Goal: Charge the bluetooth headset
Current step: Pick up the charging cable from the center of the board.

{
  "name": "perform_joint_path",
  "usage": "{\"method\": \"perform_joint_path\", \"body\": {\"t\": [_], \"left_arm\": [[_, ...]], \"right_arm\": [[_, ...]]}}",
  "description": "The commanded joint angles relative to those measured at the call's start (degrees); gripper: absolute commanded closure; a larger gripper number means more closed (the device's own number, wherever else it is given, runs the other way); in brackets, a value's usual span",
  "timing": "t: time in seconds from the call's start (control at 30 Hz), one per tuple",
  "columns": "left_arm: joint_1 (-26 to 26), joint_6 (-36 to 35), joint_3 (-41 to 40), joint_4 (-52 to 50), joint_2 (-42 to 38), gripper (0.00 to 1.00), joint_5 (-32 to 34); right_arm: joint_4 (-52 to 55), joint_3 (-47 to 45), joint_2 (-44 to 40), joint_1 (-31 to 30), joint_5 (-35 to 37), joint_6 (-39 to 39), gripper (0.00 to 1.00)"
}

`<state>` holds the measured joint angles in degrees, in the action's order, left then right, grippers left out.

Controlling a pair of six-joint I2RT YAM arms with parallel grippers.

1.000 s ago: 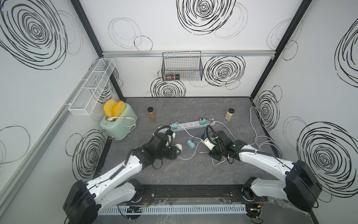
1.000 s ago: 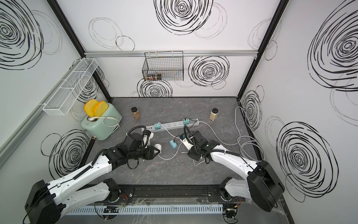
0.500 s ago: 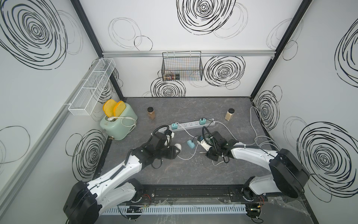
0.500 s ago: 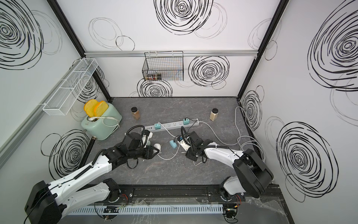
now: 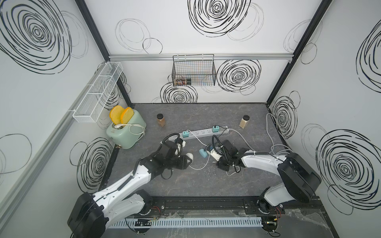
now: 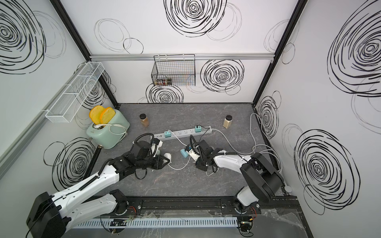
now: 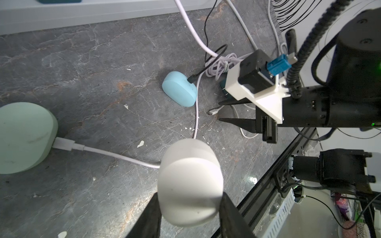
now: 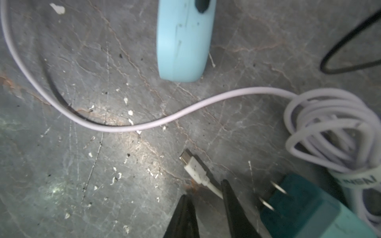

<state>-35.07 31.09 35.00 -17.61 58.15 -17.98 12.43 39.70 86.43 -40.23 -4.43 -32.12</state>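
- Lettering on the white band (image 8: 362, 181) around the coiled lilac cable (image 8: 329, 123) is seen upside down, blurred and cut off by the frame edge. No word can be read.
- Socket markings on the power strip (image 5: 203, 134) are too small to read in both top views. Any branding on the cases or charger is too small to make out.
- White earbud case (image 7: 190, 175) is clamped at its sides between the two fingers of the left gripper (image 7: 190, 196), near the middle of the table (image 7: 82, 72). Its charging port is hidden, and whether it rests on the table cannot be told.
- Right gripper (image 8: 205, 188) is seen partly open with a narrow gap and nothing gripped. Its tips are low over the table, on either side of the thin white lead just behind the loose USB-C plug (image 8: 192, 165). Contact between lead and finger cannot be settled.
- Light blue earbud case (image 8: 183, 41) is lying between the two grippers with a black cable (image 7: 214, 53) plugged in. It is cut off at the edge of the right wrist view.
- Mint case (image 7: 22, 136) is half out of frame in the left wrist view, with a white connector (image 7: 66, 145) seated in it.
- Teal charger adapter (image 8: 305, 212) is lying just beside the right gripper with two prongs exposed. Its body is blurred and partly out of frame.
- In both top views the USB-C plug and the right fingertips are hidden under the wrist.
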Motion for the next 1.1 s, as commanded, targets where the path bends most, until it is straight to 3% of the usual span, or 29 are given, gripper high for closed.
{"method": "perform_joint_path", "body": {"t": [0.0, 0.43, 0.73, 0.9, 1.07], "left_arm": [[0.4, 0.0, -0.4, 2.8, 0.0, 0.74, -0.6], [0.6, 0.4, -0.9, 2.9, -0.6, 0.75, -0.1], [0.9, 0.5, -1.1, 2.8, -0.8, 0.76, 0.5], [2.4, 0.1, -1.1, 4.4, -2.8, 0.76, 0.2], [3.0, -5.8, 1.3, 5.6, -3.9, 0.76, 1.5]], "right_arm": [[-2.0, 1.1, 0.7, -0.2, -1.8, -1.5, 0.67], [-2.8, 1.7, 3.3, 0.7, -4.2, -2.2, 0.74], [-0.3, 2.8, 2.8, 1.7, -4.9, 1.0, 0.92], [-1.4, 2.9, -2.9, 0.8, -6.1, 8.3, 0.98], [-6.1, 1.8, -9.2, -0.5, -9.4, 23.2, 1.00]]}}
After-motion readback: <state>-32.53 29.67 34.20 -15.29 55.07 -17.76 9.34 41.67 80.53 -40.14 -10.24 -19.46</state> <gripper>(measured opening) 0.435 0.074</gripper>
